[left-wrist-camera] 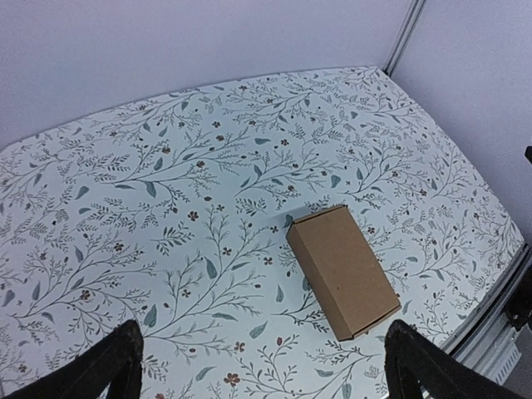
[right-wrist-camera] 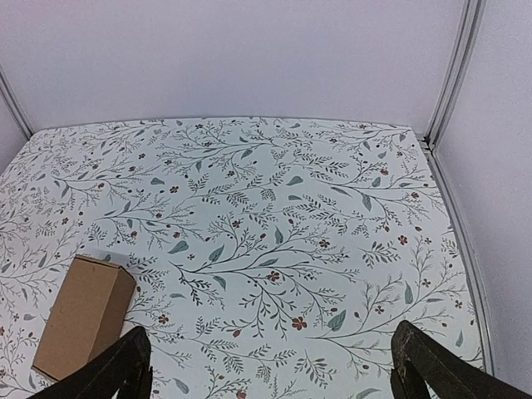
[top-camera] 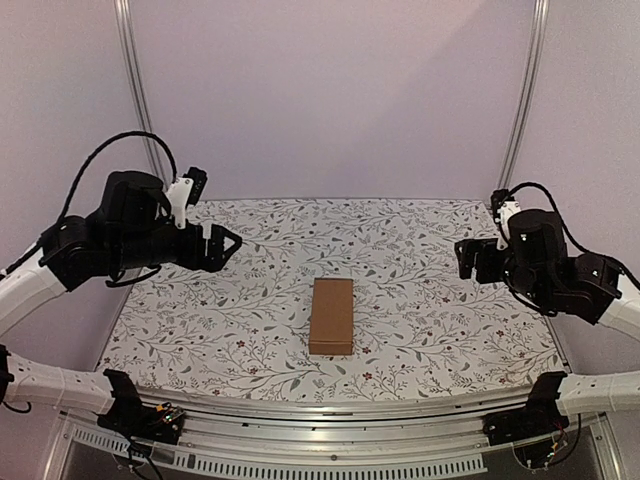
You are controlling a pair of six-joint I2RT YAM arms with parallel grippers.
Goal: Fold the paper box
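The paper box (top-camera: pixel 332 316) is a small closed brown carton lying flat near the middle of the floral table, its long side running front to back. It also shows in the left wrist view, the paper box (left-wrist-camera: pixel 342 269), and at the lower left of the right wrist view, the paper box (right-wrist-camera: pixel 81 315). My left gripper (top-camera: pixel 226 246) hovers high at the left, open, nothing between its fingers (left-wrist-camera: pixel 108 366). Raised at the right is my right gripper (top-camera: pixel 466 259), also open and empty, its fingers (right-wrist-camera: pixel 432 366) spread wide. Both are well away from the box.
A floral cloth (top-camera: pixel 400 240) covers the table, bounded by purple walls and upright metal rails (top-camera: pixel 525 95). A metal rail (top-camera: pixel 330 405) runs along the front edge, where the arm bases stand.
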